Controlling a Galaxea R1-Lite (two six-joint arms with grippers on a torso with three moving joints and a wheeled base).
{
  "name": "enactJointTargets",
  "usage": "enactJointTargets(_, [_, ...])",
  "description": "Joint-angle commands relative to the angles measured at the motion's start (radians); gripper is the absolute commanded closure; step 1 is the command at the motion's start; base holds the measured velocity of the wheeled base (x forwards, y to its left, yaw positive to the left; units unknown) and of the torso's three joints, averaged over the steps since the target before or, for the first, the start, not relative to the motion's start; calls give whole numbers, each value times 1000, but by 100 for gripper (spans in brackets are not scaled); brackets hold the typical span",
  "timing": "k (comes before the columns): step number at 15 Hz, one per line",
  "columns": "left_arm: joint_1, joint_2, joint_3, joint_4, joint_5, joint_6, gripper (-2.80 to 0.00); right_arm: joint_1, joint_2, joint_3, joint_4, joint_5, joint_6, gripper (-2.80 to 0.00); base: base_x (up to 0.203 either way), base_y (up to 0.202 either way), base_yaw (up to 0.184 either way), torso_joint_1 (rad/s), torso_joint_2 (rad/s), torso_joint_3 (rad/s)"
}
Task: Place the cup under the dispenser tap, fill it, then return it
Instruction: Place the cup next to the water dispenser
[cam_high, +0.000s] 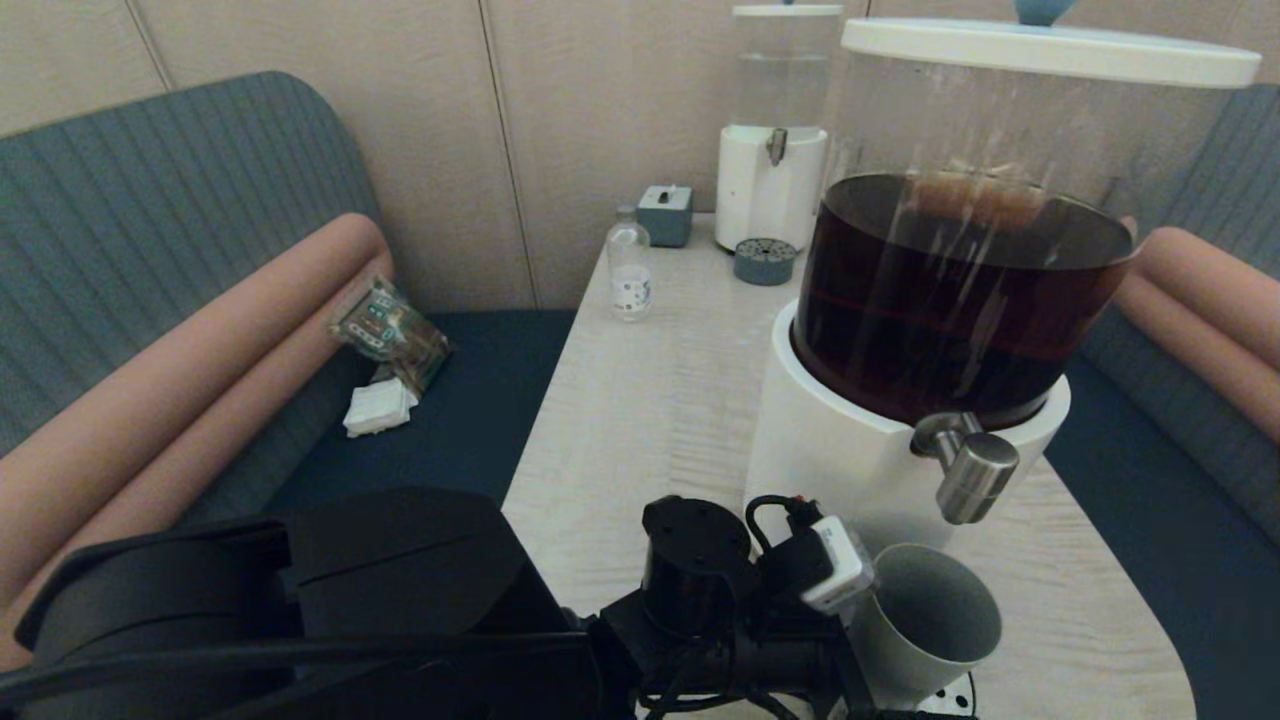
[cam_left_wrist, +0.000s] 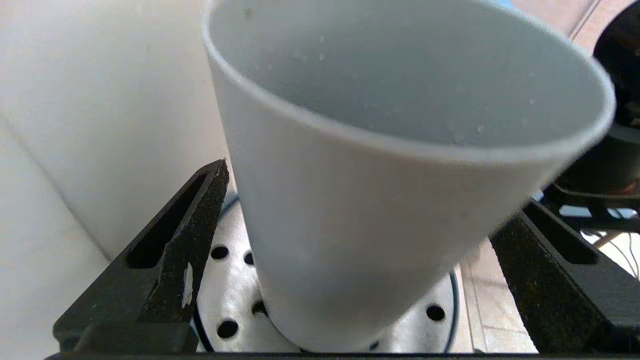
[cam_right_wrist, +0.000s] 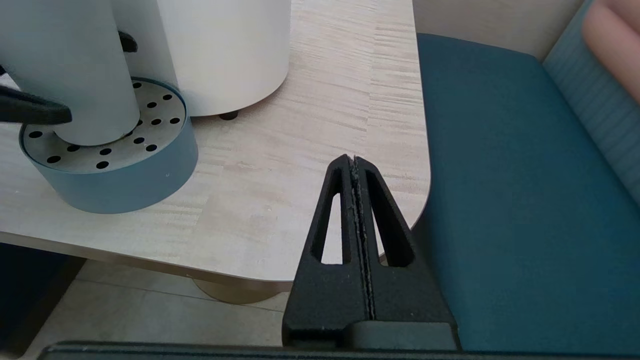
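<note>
Item: cup (cam_high: 925, 625). Grey-green, no handle, empty. Stands on the perforated drip tray (cam_right_wrist: 107, 150) at the foot of the large dispenser (cam_high: 860, 460), just below and slightly forward of the tap (cam_high: 975, 475). It stands upright, its base flat on the tray.

Item: tap. Steel spout on the dispenser's white base, under the tank of dark brown liquid. No flow seen.

Item: left gripper (cam_left_wrist: 350, 270). At the drip tray, beside the dispenser base, one finger (cam_left_wrist: 175, 260) on either side of the cup. Whether the fingers press the wall or stand just clear cannot be told.

Item: right gripper (cam_right_wrist: 357, 235). Off the table (cam_right_wrist: 310, 125) edge on the dispenser's right, fingers pressed together, holding nothing.

Step in hand, by judgement: setting the cup under the tap; filling not begun.

Next move calls for: cup upright, mouth centred beneath the spout, then the tap worked.
</note>
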Motion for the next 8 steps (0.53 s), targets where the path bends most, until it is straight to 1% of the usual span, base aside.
enactJointTargets(1, [-1, 1, -8, -6, -3, 1, -280, 0, -2, 9, 0, 1, -1, 0, 0, 0, 0, 0, 0, 0])
enactJointTargets(4, [-1, 1, -11, -6, 0, 1, -280, 0, -2, 9, 0, 1, -1, 0, 0, 0, 0, 0, 0, 0])
enactJointTargets(5, [-1, 1, -11, -5, 0, 1, 0, 0, -2, 9, 0, 1, -1, 0, 0, 0, 0, 0, 0, 0])
enactJointTargets(8, [-1, -2, -4, -6, -1, -5, 0, 0, -2, 9, 0, 1, -1, 0, 0, 0, 0, 0, 0, 0])
